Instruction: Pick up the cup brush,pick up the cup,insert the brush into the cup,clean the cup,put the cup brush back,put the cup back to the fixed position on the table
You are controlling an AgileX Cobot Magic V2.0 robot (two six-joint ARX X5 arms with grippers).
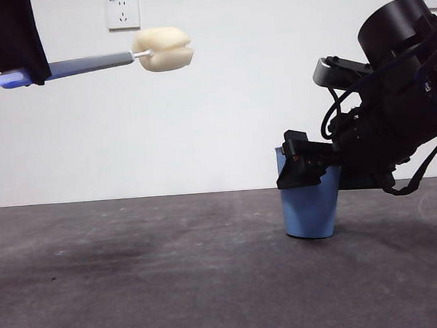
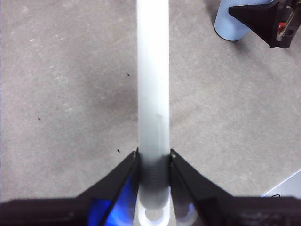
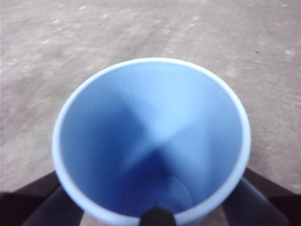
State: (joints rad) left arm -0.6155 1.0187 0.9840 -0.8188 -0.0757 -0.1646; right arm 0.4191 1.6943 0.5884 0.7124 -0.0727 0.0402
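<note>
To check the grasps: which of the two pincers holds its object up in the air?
The left pincer: it holds the cup brush high above the table. The right pincer is at the cup, which appears to stand on the table.

My table [image 1: 174, 287] is a flat, dark grey, matte surface with a faint speckle and a few pale scuffs, running level to the white wall at the far side. The only thing standing on it is the light blue cup [image 1: 309, 210], upright on its base, over on the right and fairly far back.
</note>
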